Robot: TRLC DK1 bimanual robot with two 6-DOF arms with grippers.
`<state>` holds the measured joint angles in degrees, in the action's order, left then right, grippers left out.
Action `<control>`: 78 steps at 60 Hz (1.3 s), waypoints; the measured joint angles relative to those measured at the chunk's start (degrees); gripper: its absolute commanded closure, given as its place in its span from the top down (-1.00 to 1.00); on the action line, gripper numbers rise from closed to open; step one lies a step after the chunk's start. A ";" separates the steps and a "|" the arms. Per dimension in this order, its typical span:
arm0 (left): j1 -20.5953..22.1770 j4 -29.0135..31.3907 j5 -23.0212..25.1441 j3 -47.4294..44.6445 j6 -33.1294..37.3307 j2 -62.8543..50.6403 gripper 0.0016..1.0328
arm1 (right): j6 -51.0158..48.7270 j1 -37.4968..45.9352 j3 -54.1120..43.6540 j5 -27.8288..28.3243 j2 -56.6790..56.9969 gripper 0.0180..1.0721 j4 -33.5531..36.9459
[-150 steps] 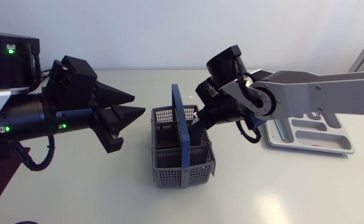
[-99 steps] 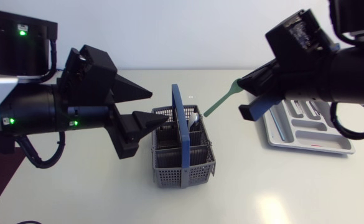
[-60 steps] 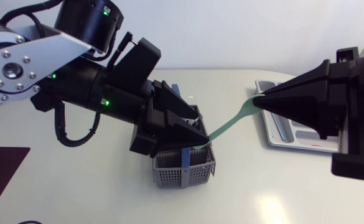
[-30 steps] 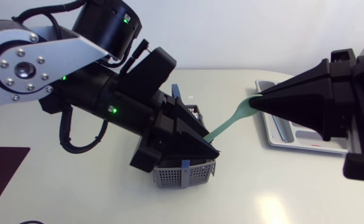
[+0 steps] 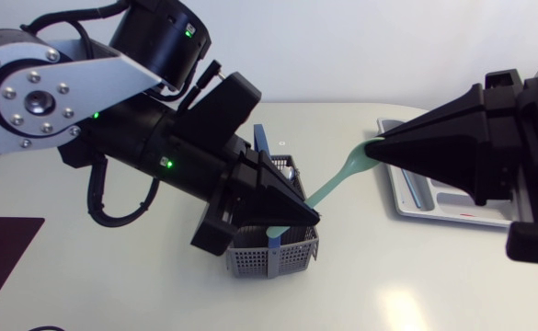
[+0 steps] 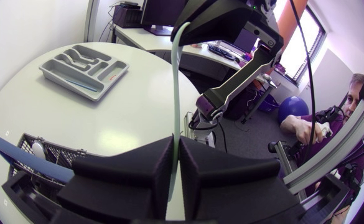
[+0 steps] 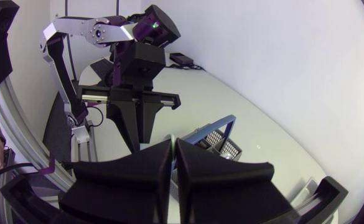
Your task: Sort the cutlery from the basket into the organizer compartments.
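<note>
A long green plastic utensil (image 5: 333, 184) hangs in the air between my two arms, above the grey basket (image 5: 291, 250) with its blue handle (image 5: 265, 147). My left gripper (image 5: 313, 219) is shut on its lower end, just over the basket. My right gripper (image 5: 372, 147) is shut on its upper end. In the left wrist view the green utensil (image 6: 177, 93) runs straight out from between the fingers of the left gripper (image 6: 176, 163) to the right gripper (image 6: 222, 22). In the right wrist view the right gripper (image 7: 173, 152) faces the left gripper (image 7: 138, 121).
The grey organizer (image 5: 414, 200) lies at the table's right, partly hidden by my right arm; the organizer (image 6: 85, 67) holds some cutlery. A silver spoon (image 6: 38, 150) still lies in the basket (image 6: 26, 177). My left arm covers most of the basket.
My left gripper, which stood open around the green utensil's lower end, has shut on it. My right gripper has kept its hold and moved up and sideways.
</note>
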<state>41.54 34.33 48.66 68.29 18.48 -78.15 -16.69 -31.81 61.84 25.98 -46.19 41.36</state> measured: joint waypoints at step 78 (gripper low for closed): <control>1.31 -24.98 -38.95 1.79 -11.34 -6.27 -0.95 | 24.92 7.61 5.92 -0.07 -24.68 0.06 -20.35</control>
<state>42.85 9.34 9.72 70.08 7.14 -84.42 8.23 -24.21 67.77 25.91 -70.87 21.02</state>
